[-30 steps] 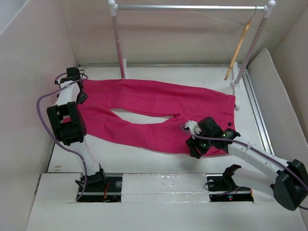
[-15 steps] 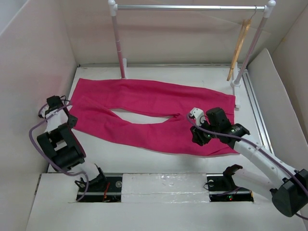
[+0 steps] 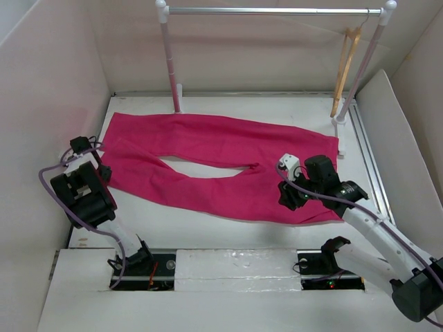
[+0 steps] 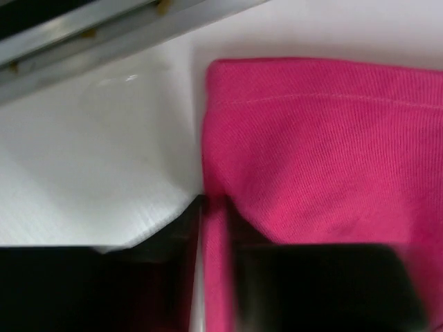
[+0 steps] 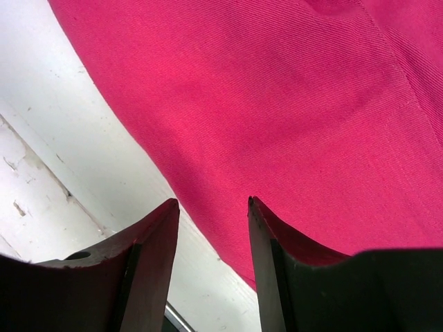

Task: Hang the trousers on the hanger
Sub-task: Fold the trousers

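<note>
The magenta-pink trousers (image 3: 221, 162) lie flat across the white table, legs pointing left, waist at the right. My left gripper (image 3: 104, 173) is at the near leg's cuff, shut on a pinched fold of the trousers (image 4: 325, 159); in the left wrist view my left gripper (image 4: 214, 228) has pink cloth squeezed between its dark fingers. My right gripper (image 3: 289, 197) hovers open over the near waist edge; in the right wrist view my right gripper (image 5: 213, 207) straddles the trousers (image 5: 277, 97) hem with nothing held. The tan wooden hanger (image 3: 344, 69) hangs from the rail's right end.
A white-posted rack with a grey rail (image 3: 270, 11) stands at the back of the table. White walls enclose the left, back and right sides. A metal track (image 3: 367, 152) runs along the right edge. The arm bases sit on the near ledge (image 3: 235, 266).
My left gripper dropped from the far cuff to the near-left cuff and closed on the cloth. My right gripper shifted slightly toward the back and up along the waist edge, staying open.
</note>
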Available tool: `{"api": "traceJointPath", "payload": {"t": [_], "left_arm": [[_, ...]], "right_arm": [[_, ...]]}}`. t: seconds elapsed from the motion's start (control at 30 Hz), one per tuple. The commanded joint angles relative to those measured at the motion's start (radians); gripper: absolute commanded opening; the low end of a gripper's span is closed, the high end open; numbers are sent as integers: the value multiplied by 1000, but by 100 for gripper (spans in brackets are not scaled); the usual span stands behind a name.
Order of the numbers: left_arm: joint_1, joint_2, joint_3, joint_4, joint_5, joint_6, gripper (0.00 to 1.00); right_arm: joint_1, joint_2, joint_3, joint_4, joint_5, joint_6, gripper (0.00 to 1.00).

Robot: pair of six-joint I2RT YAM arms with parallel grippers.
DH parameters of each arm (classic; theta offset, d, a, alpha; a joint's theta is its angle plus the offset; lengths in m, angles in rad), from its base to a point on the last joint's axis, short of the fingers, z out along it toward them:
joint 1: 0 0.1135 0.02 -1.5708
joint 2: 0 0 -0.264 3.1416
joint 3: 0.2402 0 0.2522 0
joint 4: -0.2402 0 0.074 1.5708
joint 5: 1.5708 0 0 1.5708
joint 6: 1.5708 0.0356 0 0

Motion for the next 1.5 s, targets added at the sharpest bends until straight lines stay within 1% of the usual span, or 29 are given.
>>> {"api": "traceJointPath", "payload": {"t": [0.0,0.07,0.13,0.23,0.3,0.4,0.43,0.53,0.57,0.63,0.67,0.73,0.83,0.87,0.93,0.97,1.03,1.07,1.17,1.2,1.23,1.27,1.3,1.33,1.37,1.4,1.43,1.47], "left_arm": [[0,71,-4,72,99,-3,0],[0,75,3,71,105,16,0],[0,52,3,49,80,31,0],[9,-53,-26,10,-13,71,0],[9,-154,-55,-10,-73,82,0],[67,-280,-139,-29,-58,86,0],[113,-305,-180,-33,-49,92,0],[174,-406,-230,-89,-38,109,0],[174,-476,-237,-115,-95,76,0],[138,-591,-257,-126,-119,34,0],[124,-656,-204,-185,-46,27,0],[124,-643,-153,-193,-21,19,0],[124,-620,-41,-263,7,20,0],[124,-621,-17,-277,8,29,0],[84,-629,14,-294,-21,34,0],[70,-645,11,-285,-21,37,0],[70,-665,-12,-248,7,28,0],[70,-688,-26,-233,39,16,0],[70,-739,-62,-181,111,-42,0],[70,-756,-82,-156,132,-73,0],[59,-771,-92,-139,140,-84,0],[44,-802,-96,-130,177,-98,0],[33,-839,-134,-78,213,-114,0],[33,-839,-135,-78,214,-113,0],[17,-866,-144,-66,238,-118,0],[6,-879,-159,-49,250,-122,0],[-5,-889,-162,-43,263,-131,0],[-22,-908,-168,-32,281,-139,0]], "right_arm": [[-5,-27,5,-10,12,22,50],[-17,-24,19,-18,26,28,51],[-42,-12,33,-30,20,40,53],[-80,3,73,-50,16,32,55],[-114,6,100,-56,7,19,57],[-175,16,128,-79,-36,-12,60],[-190,20,129,-85,-74,-32,60],[-233,22,119,-93,-137,-72,62],[-234,22,114,-92,-145,-78,63],[-224,28,106,-95,-142,-78,63],[-214,30,90,-81,-157,-60,63],[-203,30,76,-79,-175,-54,63],[-203,13,57,-79,-177,-26,61],[-203,10,44,-79,-175,-17,58],[-217,-10,31,-78,-178,3,54],[-242,-15,12,-70,-180,12,32],[-282,-23,-10,-64,-189,37,6],[-327,-23,-22,-61,-181,51,0],[-414,-32,-78,-32,-155,107,0],[-481,-32,-97,-33,-146,138,0],[-517,-6,-108,-41,-132,150,1],[-551,14,-125,-38,-128,163,11],[-683,48,-163,-20,-116,164,19],[-685,48,-167,-19,-90,164,20],[-739,69,-162,-29,-64,154,30],[-793,85,-150,-67,-48,122,31],[-885,101,-98,-99,-8,105,34],[-919,138,-73,-122,18,91,35]]}}
